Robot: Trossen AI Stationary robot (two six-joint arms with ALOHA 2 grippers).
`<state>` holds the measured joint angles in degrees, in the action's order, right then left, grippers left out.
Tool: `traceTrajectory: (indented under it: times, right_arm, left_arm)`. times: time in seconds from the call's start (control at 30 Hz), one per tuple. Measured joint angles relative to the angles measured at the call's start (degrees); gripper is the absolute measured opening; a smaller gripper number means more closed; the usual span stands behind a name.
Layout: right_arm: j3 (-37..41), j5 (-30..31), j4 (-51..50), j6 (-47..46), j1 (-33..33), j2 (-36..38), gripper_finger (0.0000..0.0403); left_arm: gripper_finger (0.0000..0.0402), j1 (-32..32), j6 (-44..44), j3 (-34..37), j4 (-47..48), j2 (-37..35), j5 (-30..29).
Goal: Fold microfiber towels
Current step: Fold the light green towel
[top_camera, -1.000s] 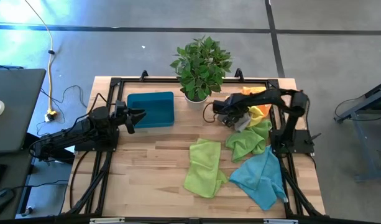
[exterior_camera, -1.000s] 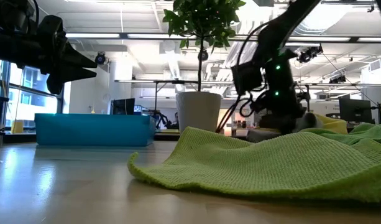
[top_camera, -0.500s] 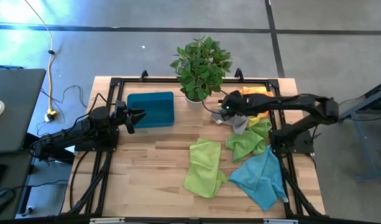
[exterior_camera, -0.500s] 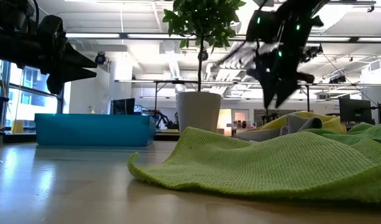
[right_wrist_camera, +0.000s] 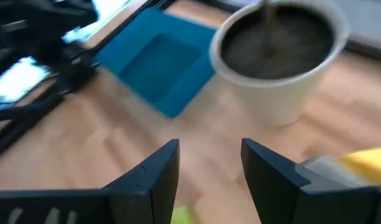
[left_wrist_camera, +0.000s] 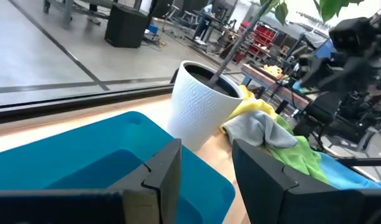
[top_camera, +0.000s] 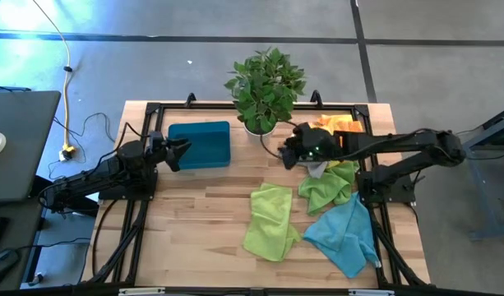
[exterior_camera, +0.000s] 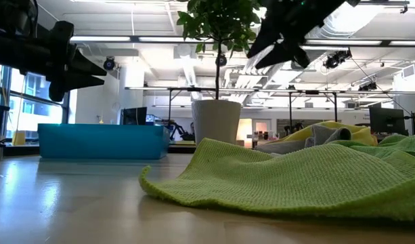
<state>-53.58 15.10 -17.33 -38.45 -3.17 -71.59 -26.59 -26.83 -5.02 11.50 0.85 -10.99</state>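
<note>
The grey towel point(top_camera: 317, 168) tops the pile just behind your right gripper point(top_camera: 289, 154), whose spread fingers point(right_wrist_camera: 154, 176) hold nothing. Probably pinch one corner only. The left gripper point(top_camera: 179, 151) waits spread-fingered over the blue tray point(top_camera: 201, 145).

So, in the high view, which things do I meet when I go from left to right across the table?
Left pincer → blue tray → potted plant → lime green towel → right pincer → teal-blue towel.
</note>
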Motion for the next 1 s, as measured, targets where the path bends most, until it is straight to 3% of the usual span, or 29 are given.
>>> traceTrajectory:
  times: [0.17,0.3,0.5,0.6,0.7,1.0]
  right_arm:
    - [0.0,-3.5,0.0,-3.6,6.2,0.0,0.0165]
    - [0.0,-4.5,0.0,-5.1,11.3,0.0,0.0165]
    - [0.1,-3.6,0.3,-9.4,16.6,-1.9,0.0165]
    - [0.1,-3.6,1.8,-10.2,17.7,-4.8,0.0165]
    - [0.1,-3.7,3.7,-9.3,18.0,-8.1,0.0165]
    - [0.1,-6.0,4.7,-12.3,18.0,-11.6,0.0165]
  left_arm:
    - [0.0133,0.0,-1.0,0.0,-2.5,0.0,0.0]
    - [0.0133,0.0,-8.2,0.0,-4.4,0.0,1.6]
    - [0.0133,0.6,-12.4,0.0,-7.4,0.3,17.1]
    - [0.0133,2.9,-13.5,0.0,-9.3,1.4,20.5]
    - [0.0133,6.2,-13.5,0.0,-12.2,3.5,20.5]
    - [0.0134,18.0,-11.8,0.0,-27.4,16.0,12.0]
